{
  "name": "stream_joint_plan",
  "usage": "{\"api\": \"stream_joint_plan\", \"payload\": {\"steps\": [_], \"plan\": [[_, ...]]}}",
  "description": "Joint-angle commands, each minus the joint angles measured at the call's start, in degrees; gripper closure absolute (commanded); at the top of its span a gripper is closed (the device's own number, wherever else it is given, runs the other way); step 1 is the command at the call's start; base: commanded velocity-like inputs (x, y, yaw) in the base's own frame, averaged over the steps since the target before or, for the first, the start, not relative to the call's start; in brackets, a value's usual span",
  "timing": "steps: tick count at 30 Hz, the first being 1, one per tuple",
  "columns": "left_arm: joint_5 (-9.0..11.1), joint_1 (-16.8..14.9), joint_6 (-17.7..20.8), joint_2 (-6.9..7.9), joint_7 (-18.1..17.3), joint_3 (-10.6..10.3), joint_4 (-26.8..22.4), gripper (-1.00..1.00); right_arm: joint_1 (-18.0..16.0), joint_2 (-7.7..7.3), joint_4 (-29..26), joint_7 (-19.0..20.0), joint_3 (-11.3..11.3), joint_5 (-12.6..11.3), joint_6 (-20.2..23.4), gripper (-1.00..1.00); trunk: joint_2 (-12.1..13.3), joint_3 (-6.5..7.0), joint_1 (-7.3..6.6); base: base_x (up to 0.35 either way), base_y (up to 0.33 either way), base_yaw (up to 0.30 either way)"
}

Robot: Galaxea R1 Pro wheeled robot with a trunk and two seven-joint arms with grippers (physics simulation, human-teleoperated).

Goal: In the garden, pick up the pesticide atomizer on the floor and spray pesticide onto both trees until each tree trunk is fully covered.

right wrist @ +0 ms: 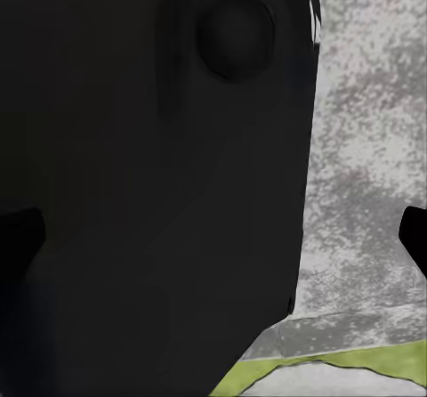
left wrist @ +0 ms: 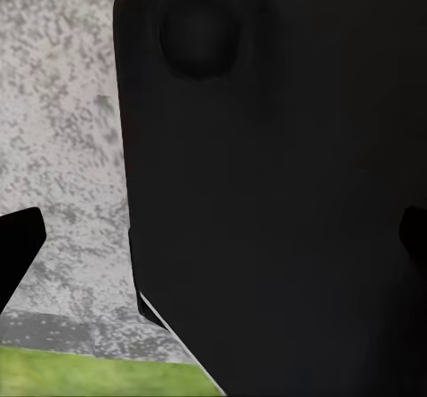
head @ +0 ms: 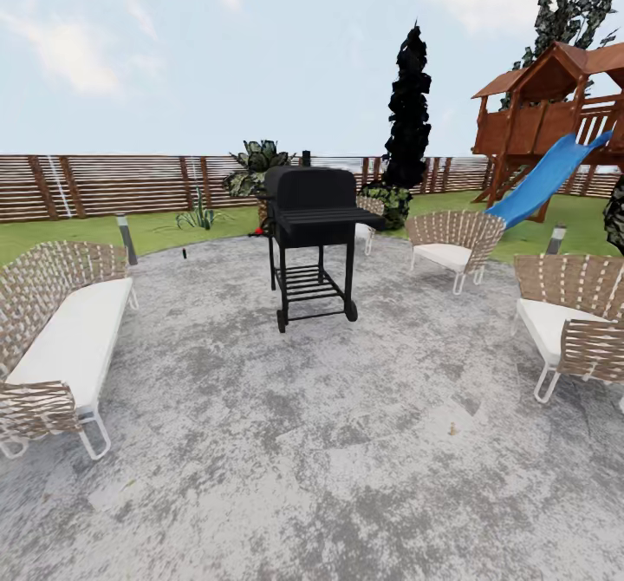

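Matt black metal grill (head: 312, 217); woven wicker chairs (head: 453, 244); rough mottled paving (head: 347, 442).

Small red object (head: 256, 232) behind grill (head: 313, 217)

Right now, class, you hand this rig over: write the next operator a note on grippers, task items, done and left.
Left gripper: open, empty.
Right gripper: open, empty.
The robot faces a grey mottled stone patio with a black wheeled barbecue grill; the green grass lawn and brown slatted wooden fence lie beyond.
Done: nothing; atomizer not yet picked up.
Left: find it, grasp it, spray both trunks.
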Motion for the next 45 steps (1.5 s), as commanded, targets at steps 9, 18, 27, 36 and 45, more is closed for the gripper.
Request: {"api": "stream_joint_plan", "payload": {"steps": [9,18,27,36,45], "plan": [[0.14,-0.02,-0.33,-0.39,-0.43,0.07,-0.54,-1.0,-0.06,1.88,-1.98,-0.26,0.01,0.18,-0.13,-1.0,-0.01,-0.03,0.0,0.0,0.0,0.0],[0.09,0.0,-3.07,-0.26,-0.45,0.09,-0.61,-1.0,-0.1,2.24,-2.64,-0.2,-0.19,0.02,-0.17,-1.0,-0.01,-0.03,0.0,0.0,0.0,0.0],[0.58,-1.68,-5.95,0.24,-0.18,0.5,-2.86,-1.0,-0.23,0.86,-4.77,-0.35,-0.14,0.27,-2.44,-1.0,-0.01,-0.03,0.0,0.0,0.0,0.0],[0.4,-6.38,-16.0,0.46,0.17,0.48,-18.15,-1.0,-2.55,-0.54,-31.28,-0.35,-0.26,0.23,-9.26,-1.0,-0.01,-0.03,0.0,0.0,0.0,0.0],[0.53,-13.9,-17.78,0.83,2.43,0.67,-18.55,-1.0,-6.5,-3.01,-29.71,-0.33,-0.43,0.16,-20.11,-1.0,-0.01,-0.03,0.0,0.0,0.0,0.0]]}}
